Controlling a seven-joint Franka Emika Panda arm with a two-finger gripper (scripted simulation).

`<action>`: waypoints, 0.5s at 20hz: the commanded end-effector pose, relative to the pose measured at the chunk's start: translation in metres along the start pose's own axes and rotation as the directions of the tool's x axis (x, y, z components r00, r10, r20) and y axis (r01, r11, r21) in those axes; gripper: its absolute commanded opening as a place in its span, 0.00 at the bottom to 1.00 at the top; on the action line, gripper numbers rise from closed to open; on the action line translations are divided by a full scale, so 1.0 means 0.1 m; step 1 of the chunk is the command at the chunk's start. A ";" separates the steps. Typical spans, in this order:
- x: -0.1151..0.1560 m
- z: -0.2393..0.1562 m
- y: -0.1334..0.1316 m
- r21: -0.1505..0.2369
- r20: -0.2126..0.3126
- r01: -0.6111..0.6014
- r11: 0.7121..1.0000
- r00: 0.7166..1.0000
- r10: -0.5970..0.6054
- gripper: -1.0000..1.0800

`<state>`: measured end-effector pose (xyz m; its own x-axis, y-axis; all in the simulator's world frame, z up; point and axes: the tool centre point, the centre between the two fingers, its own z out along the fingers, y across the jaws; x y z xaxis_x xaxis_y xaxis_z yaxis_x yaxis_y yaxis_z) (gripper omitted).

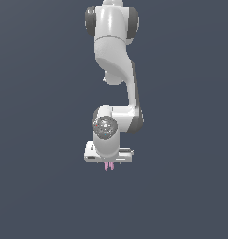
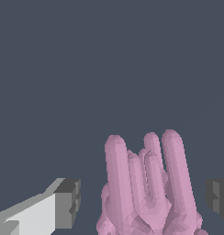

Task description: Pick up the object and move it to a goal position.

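The white Panda arm hangs down through the middle of the exterior view, its upper link dropping from a dark-capped shoulder joint near the top edge, bending at an elbow and ending in a rounded wrist with a grey disc facing the camera. Below the wrist the flat hand block sits level and the gripper points straight down. Only a small pink tip of the object shows under the hand there, just below the block's lower edge.

In the wrist view the object fills the space between the two fingers: a lumpy pink base with several rounded prongs pointing away from the camera. One dark finger pad stands on one side of it and the other pad on the opposite side. Clear gaps of grey background show between each pad and the pink body, so the fingers stand spread wide and grip nothing, with the object between them but untouched
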<state>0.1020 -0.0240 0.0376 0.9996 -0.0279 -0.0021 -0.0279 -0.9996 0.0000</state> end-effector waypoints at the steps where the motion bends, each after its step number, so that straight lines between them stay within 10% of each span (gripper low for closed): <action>1: 0.01 -0.01 0.00 0.000 -0.002 0.000 1.000 1.000 0.000 0.96; 2: 0.02 -0.01 0.00 0.000 -0.002 0.000 1.000 1.000 0.000 0.96; 3: 0.02 -0.01 0.00 0.000 -0.002 0.000 1.000 1.000 0.000 0.00; 10: 0.02 -0.01 0.00 0.000 -0.002 0.000 1.000 1.000 0.000 0.00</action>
<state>0.1035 -0.0241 0.0384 0.9996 -0.0279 -0.0002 -0.0279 -0.9996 0.0000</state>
